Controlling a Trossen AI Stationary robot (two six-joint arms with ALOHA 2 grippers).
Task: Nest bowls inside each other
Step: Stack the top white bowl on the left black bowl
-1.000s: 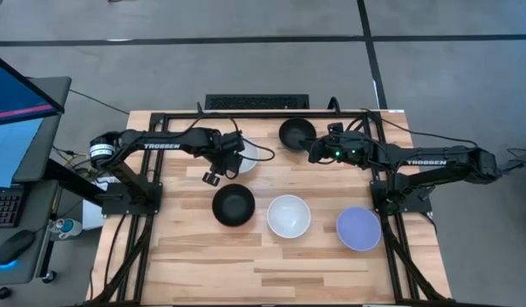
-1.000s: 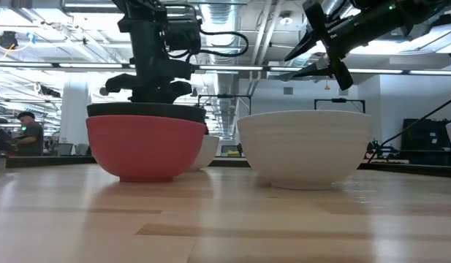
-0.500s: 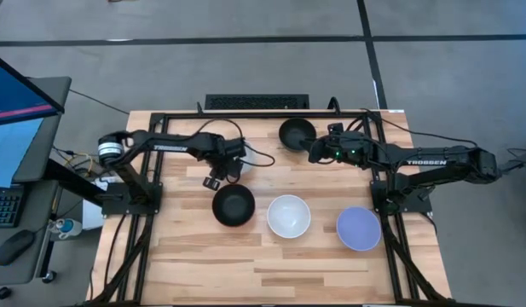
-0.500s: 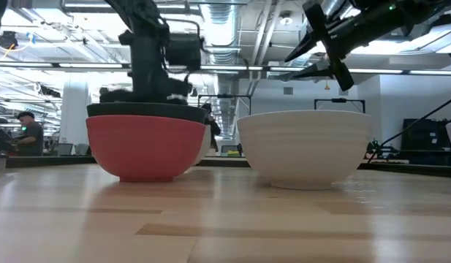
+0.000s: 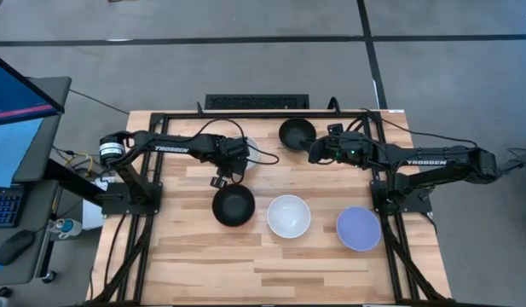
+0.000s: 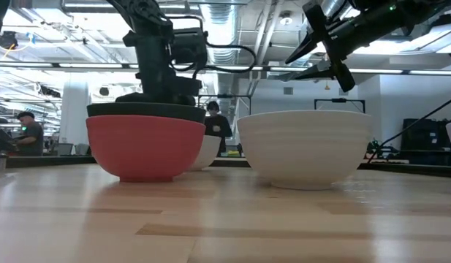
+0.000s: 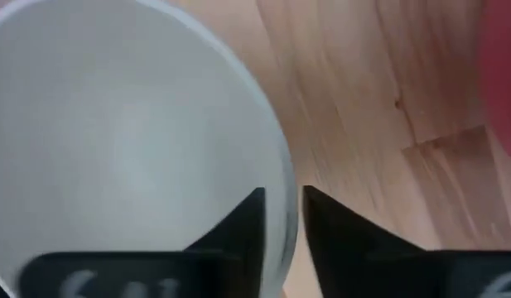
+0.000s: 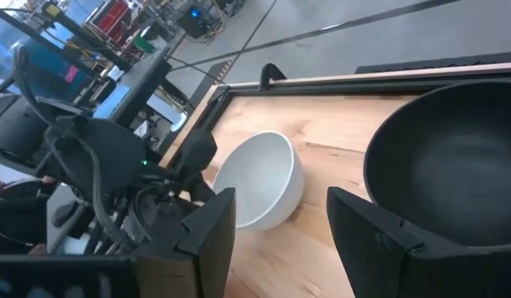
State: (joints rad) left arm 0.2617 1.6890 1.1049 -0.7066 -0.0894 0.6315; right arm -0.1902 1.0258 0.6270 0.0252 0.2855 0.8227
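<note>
Left gripper [image 5: 220, 177] is at the back-left white bowl [image 7: 131, 149], fingers straddling its rim, narrow gap, not clearly clamped. Right gripper [image 5: 314, 153] is spread, hovering just beside the back black bowl [image 5: 295, 133]. Front row: black bowl nested in red [image 6: 143, 146], second white bowl [image 5: 289, 215], lavender bowl [image 5: 358, 228].

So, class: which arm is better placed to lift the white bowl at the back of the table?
Left. The left gripper already straddles that white bowl rim, one finger inside, one outside. The right gripper hangs by the black bowl.
</note>
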